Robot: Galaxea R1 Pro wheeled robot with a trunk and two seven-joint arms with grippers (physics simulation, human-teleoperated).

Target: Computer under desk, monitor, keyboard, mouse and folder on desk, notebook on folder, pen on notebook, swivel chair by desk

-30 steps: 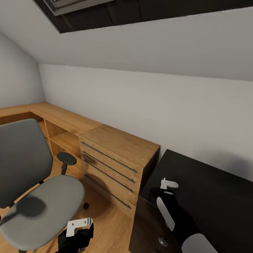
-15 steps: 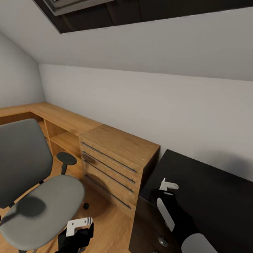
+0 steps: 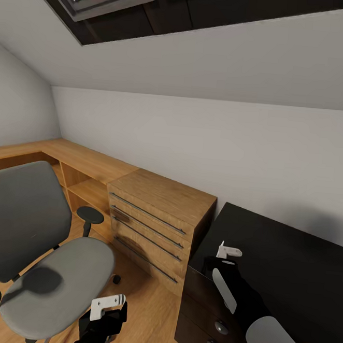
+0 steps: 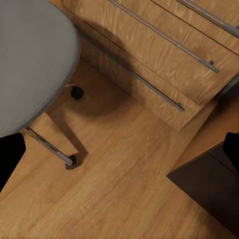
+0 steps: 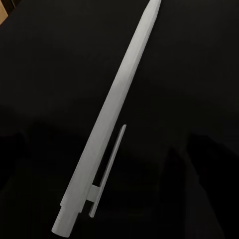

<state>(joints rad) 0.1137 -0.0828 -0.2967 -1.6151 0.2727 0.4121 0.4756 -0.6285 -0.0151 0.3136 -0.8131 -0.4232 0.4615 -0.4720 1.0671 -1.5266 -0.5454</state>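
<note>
Grey fabric swivel chair [image 3: 39,253], one; black-topped desk [image 3: 289,254], one; white pen [image 5: 109,124], one. Both grippers' [image 3: 109,305] [image 3: 229,250] spread unreadable. Nothing moved.

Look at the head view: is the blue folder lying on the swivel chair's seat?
No, the swivel chair has a bare grey seat with just a round shadow on it, and no blue folder lies there.

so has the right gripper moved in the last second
No: the right gripper has stayed in place, judged against the desk edge.
</note>
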